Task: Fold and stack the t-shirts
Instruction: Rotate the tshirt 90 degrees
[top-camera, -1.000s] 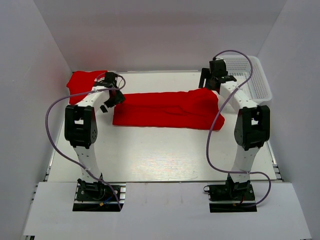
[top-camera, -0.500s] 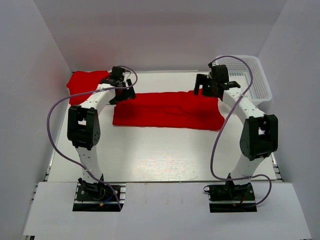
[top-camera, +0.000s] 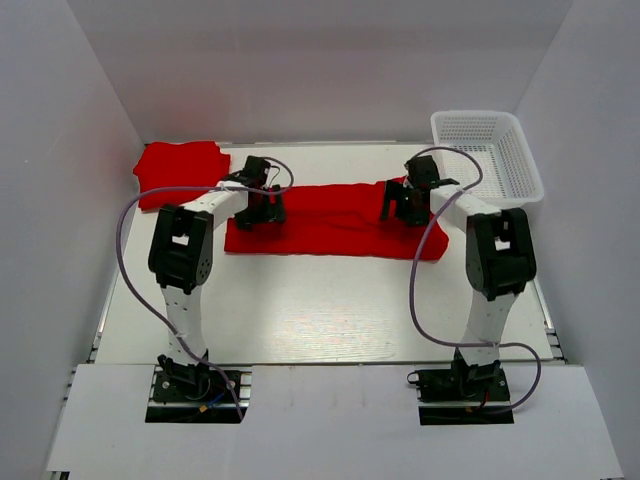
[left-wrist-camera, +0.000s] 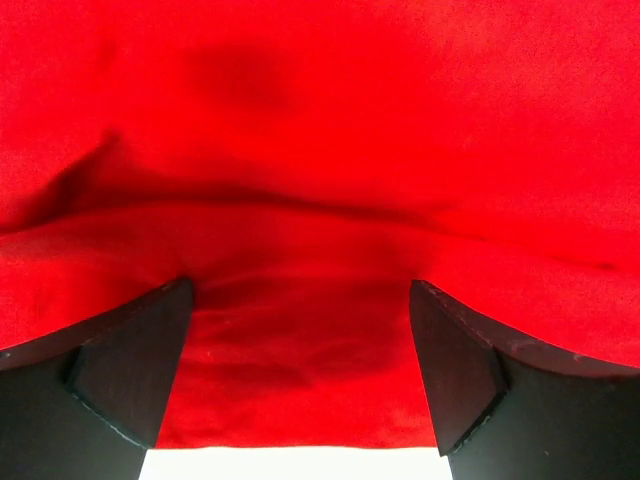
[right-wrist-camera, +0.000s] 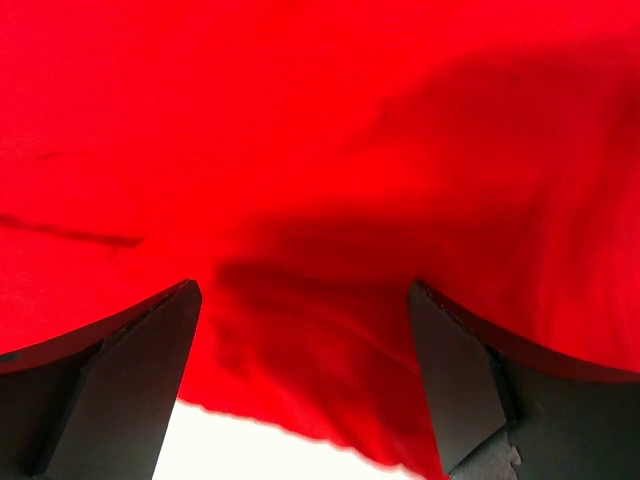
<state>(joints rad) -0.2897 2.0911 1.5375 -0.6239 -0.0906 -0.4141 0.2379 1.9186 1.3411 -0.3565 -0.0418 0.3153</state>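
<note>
One red t-shirt (top-camera: 335, 222) lies as a long folded strip across the middle of the table. It fills the left wrist view (left-wrist-camera: 330, 150) and the right wrist view (right-wrist-camera: 330, 130). A second folded t-shirt (top-camera: 180, 172) lies at the back left corner. My left gripper (top-camera: 263, 208) (left-wrist-camera: 300, 375) is low over the strip's left end, open, with cloth between its fingers (left-wrist-camera: 130, 375). My right gripper (top-camera: 405, 204) (right-wrist-camera: 300, 380) hovers over the strip's right end, also open, with wrinkled cloth between its fingers (right-wrist-camera: 465, 385). In both wrist views a hem and bare table show at the bottom.
A white mesh basket (top-camera: 487, 150) stands at the back right corner. White walls close in the table (top-camera: 320, 310) on three sides. Purple cables loop off both arms.
Both grippers have moved from the back of the table inward and down onto the ends of the long shirt. The right gripper's jaws have spread wider.
</note>
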